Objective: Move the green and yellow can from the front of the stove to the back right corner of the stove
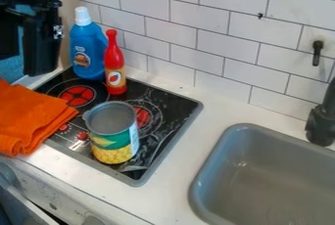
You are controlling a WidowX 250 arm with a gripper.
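Observation:
The black gripper [25, 45] hangs at the upper left, open, with light blue background showing between its fingers. Just to its right a blue bottle with a white cap [88, 55] stands upright at the back of the black stovetop [171, 101]. Beside that bottle is an upright red bottle [115, 67] with a narrow neck. An open can with a green and yellow label [113, 138] stands upright nearer the stovetop's front. Below the gripper, a folded orange cloth [33, 116] lies over the stovetop's left edge and the counter.
A grey sink [258, 170] is set into the white counter [196, 143] at the right, with a black faucet [321, 123] at its far side. White wall tiles [190, 38] rise behind the counter, with a black hook [317, 53] on them. Oven knobs line the front below.

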